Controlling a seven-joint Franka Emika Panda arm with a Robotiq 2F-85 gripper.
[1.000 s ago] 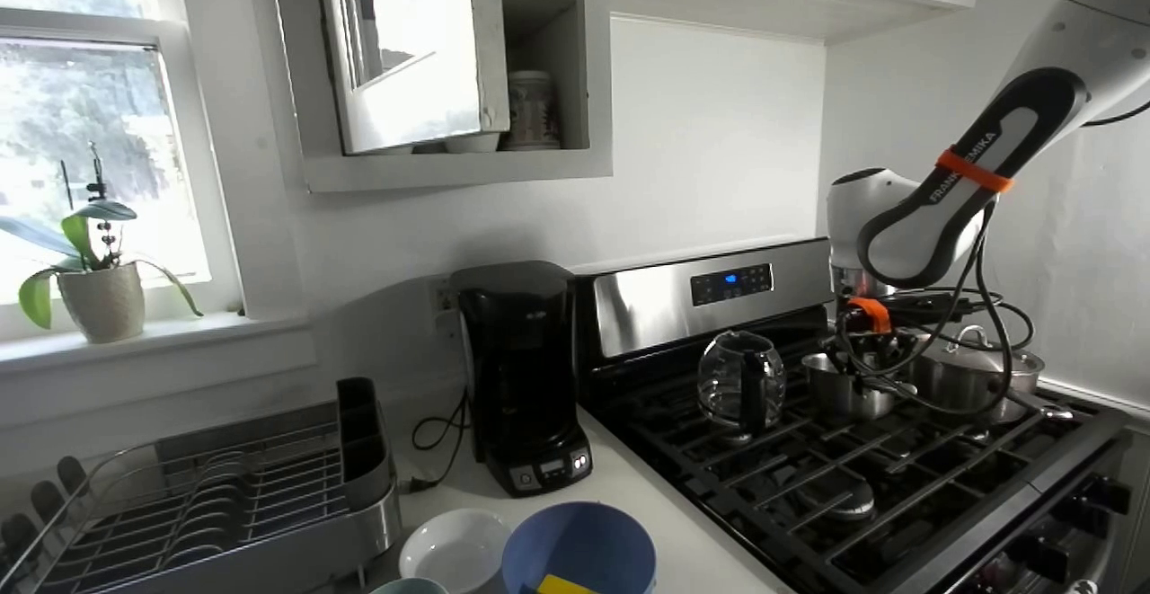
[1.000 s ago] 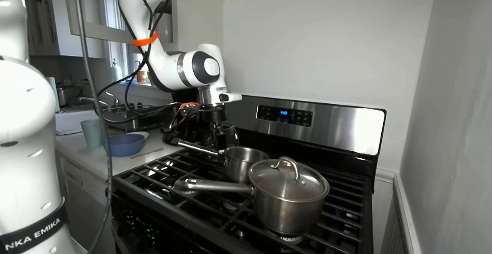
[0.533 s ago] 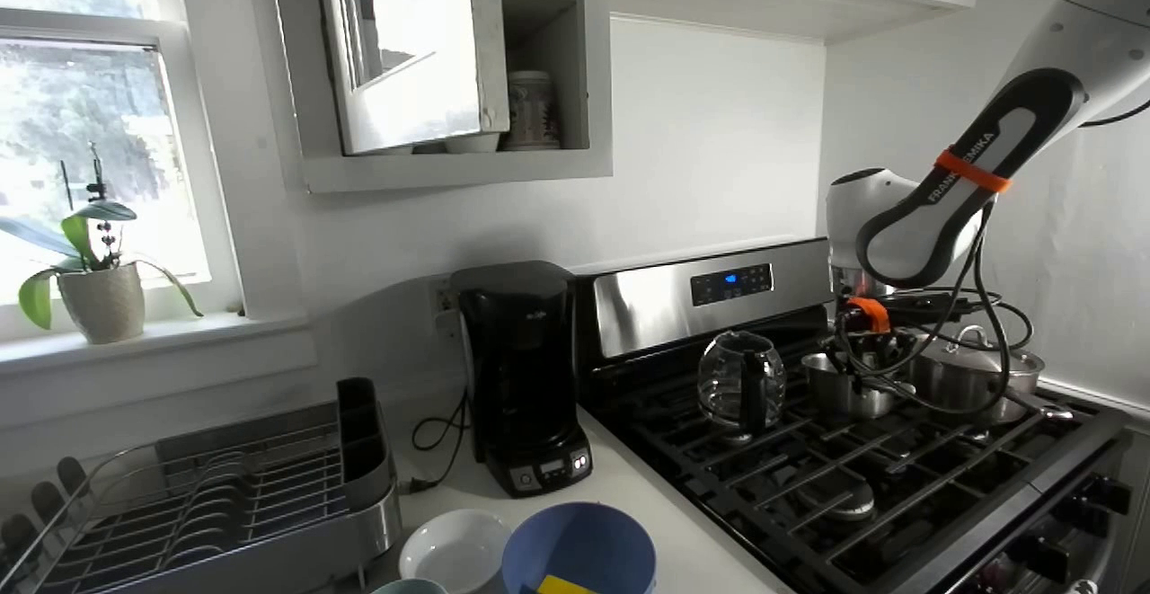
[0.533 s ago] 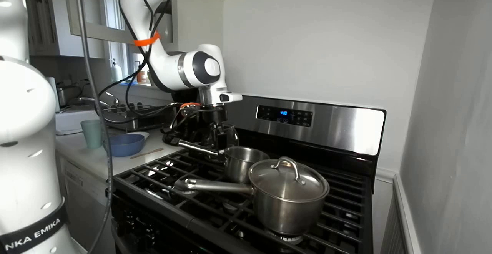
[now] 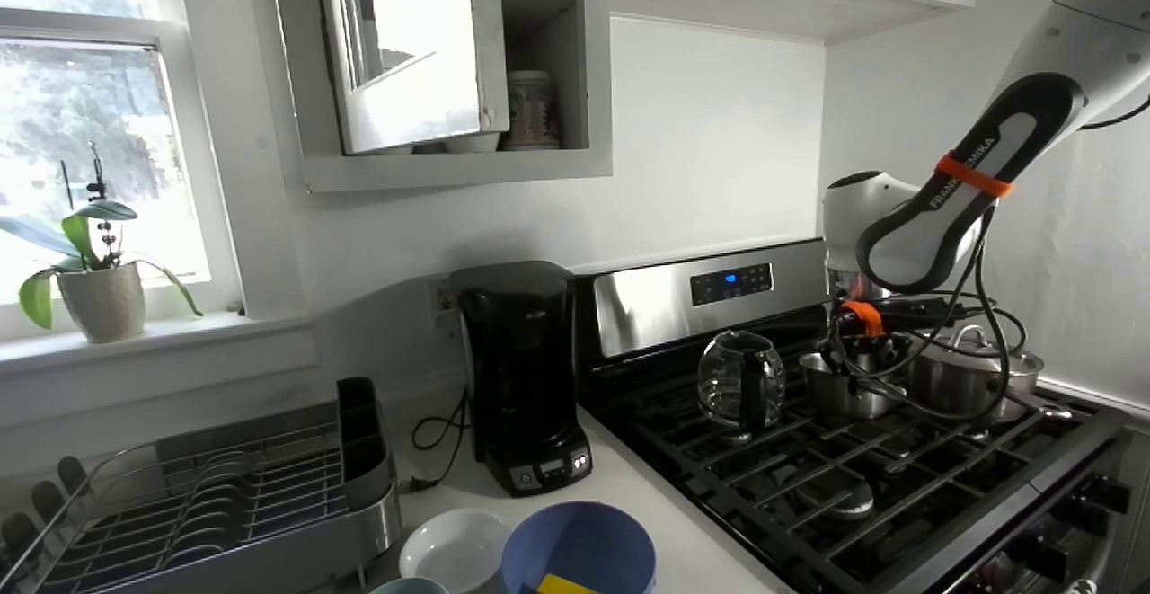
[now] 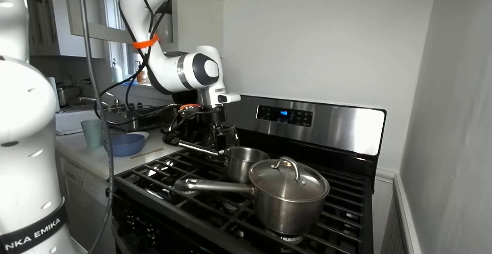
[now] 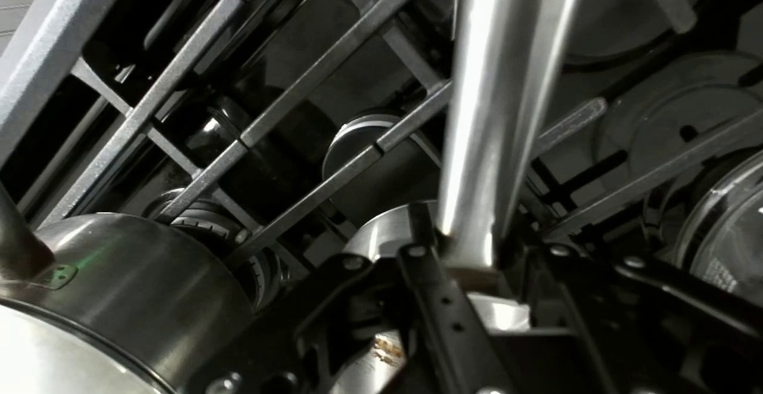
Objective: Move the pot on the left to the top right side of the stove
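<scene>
"Where's the small pot [image 6: 239, 170]?"

"Just beside my pincer [image 7: 471, 236], which I have clamped on its straight handle [image 7: 506, 96]."

"And around it?"

"The stove [image 6: 215, 210] spreads beneath my pincer; the lidded pot [image 6: 288, 217] stands farther from it than the small pot."

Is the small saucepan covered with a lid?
No, in an exterior view the small saucepan is open at the top, and the lid sits on the bigger pot.
</scene>
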